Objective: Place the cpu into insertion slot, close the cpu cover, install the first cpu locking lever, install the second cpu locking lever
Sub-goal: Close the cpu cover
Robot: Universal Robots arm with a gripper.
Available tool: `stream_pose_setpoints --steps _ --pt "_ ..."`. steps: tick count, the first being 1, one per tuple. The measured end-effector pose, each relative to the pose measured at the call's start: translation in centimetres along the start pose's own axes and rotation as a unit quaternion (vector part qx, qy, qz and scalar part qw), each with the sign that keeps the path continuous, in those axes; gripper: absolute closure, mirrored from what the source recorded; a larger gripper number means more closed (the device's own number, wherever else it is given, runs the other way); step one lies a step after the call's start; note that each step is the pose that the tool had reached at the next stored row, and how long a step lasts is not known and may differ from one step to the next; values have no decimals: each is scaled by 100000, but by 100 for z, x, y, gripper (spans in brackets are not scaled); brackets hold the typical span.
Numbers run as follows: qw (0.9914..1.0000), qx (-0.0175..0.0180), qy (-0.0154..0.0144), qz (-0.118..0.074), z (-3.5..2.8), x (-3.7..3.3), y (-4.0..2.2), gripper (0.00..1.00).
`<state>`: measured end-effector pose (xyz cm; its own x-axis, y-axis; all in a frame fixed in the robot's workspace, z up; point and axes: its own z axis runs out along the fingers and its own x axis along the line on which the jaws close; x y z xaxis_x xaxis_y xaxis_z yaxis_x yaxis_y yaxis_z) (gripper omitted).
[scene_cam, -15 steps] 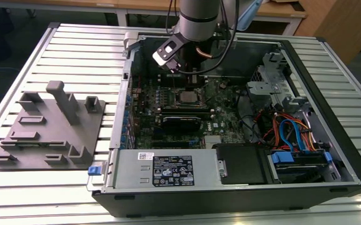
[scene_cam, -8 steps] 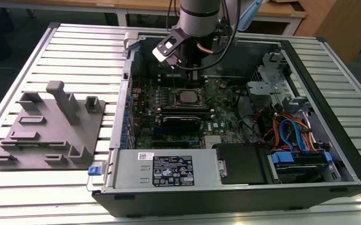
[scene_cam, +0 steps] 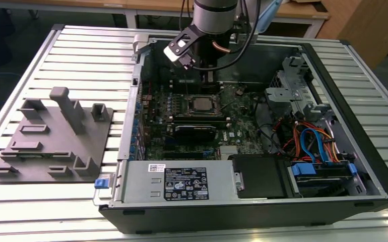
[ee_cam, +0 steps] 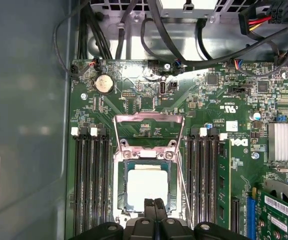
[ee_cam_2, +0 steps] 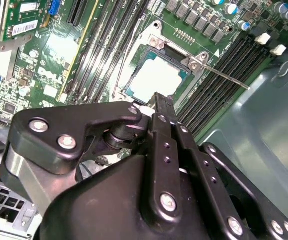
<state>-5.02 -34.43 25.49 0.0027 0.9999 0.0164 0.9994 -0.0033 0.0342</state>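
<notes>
- The gripper [ee_cam: 154, 206] hangs over an edge of the insertion slot [ee_cam: 119, 182]. In both wrist views its fingers [ee_cam: 149, 212] are pressed together and carry nothing. In the exterior view the arm comes down from the upper middle of the frame into the computer case [scene_cam: 261, 214].
- On the exterior view's left, a grey plastic tray [scene_cam: 53, 136] of holders lies on the slatted table [scene_cam: 33, 212], close beside the case.
- In the middle of the exterior view the cpu [scene_cam: 201, 104] shows as a small silver square on the green board. In the first wrist view it lies flat inside the slot, its edges square to the frame, just beyond the fingertips.
- The cpu cover [ee_cam: 149, 116] is swung up and back on its hinge, away from the cpu, and the green board shows through its window.
- One locking lever [ee_cam_2: 224, 77] juts out from a corner of the slot as a bare rod, not hooked down.
- On the exterior view's right, blue and orange cables [scene_cam: 312, 143] lie beside the drive bays.
- Progress, as I judge it: the first step looks done, with the cpu seated. Closing the cover and fastening both levers are left.
</notes>
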Motion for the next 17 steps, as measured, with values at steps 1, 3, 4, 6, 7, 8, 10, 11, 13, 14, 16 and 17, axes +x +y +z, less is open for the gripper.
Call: stream_pose_setpoints --steps 1,3,4,6,7,8,10,11,13,14,16,17 --pt "100000 24 -8 0 -1 0 0 90" --pt "100000 46 -8 2 -1 0 0 90" --pt "100000 46 -6 -1 0 0 0 90" --pt "100000 49 -7 -2 -1 0 0 90" --pt "100000 50 -7 0 -1 0 0 90" --pt "100000 53 -7 0 -1 0 0 90" --pt "100000 55 -9 -2 -1 0 0 90" --pt "100000 51 -4 -2 -2 0 0 90" --pt "100000 56 -14 -3 -17 0 1 90" --pt "100000 55 -7 -2 -30 0 1 90" --pt "100000 56 -9 -1 -65 1 2 90" --pt "100000 51 -4 1 -92 1 3 90"
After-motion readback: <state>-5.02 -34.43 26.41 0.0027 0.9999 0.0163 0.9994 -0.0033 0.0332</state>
